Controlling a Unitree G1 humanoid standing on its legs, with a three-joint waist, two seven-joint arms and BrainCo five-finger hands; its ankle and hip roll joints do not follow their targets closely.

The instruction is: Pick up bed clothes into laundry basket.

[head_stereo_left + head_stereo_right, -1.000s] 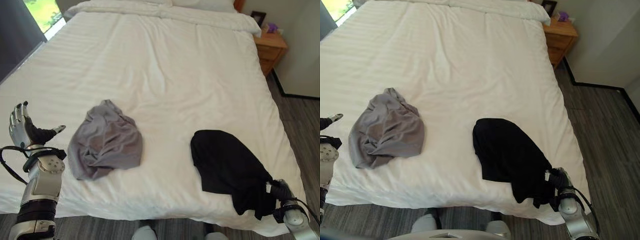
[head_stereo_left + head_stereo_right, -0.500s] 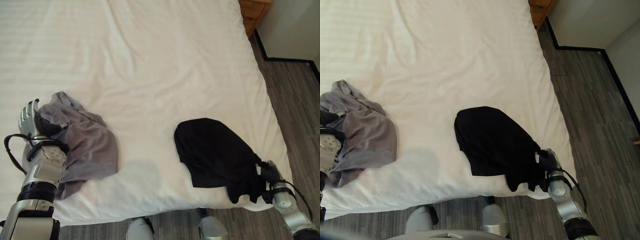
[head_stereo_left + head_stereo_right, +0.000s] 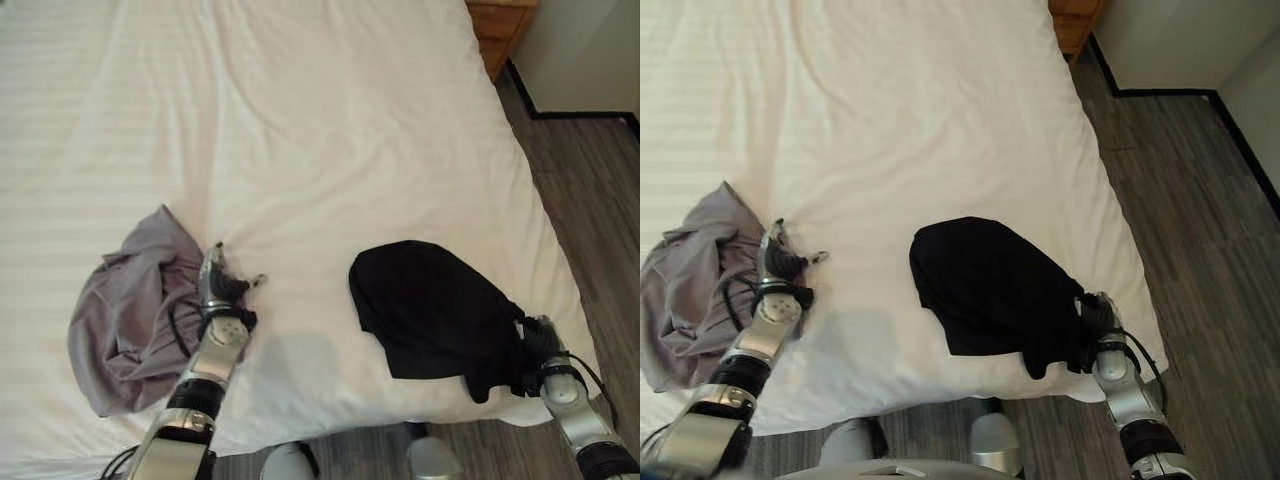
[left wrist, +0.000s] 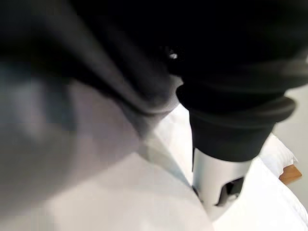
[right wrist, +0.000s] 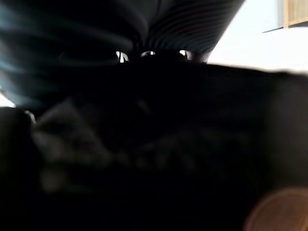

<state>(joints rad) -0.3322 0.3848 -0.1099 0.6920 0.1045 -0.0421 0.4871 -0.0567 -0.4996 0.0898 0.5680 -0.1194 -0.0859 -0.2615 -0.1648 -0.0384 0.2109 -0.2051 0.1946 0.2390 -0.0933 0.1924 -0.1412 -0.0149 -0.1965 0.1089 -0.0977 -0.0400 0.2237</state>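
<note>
Left eye view, crumpled grey garment [image 3: 125,318], black garment [image 3: 435,310]

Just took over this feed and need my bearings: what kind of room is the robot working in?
Most likely a bedroom. A large bed with white striped bedding takes up most of the head views, a wooden nightstand stands at its far corner on grey wood-look flooring, and a crumpled grey garment and a black garment lie on the bed.

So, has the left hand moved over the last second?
Yes. The left hand crossed the grey garment to its right edge, nearer the black garment.
</note>
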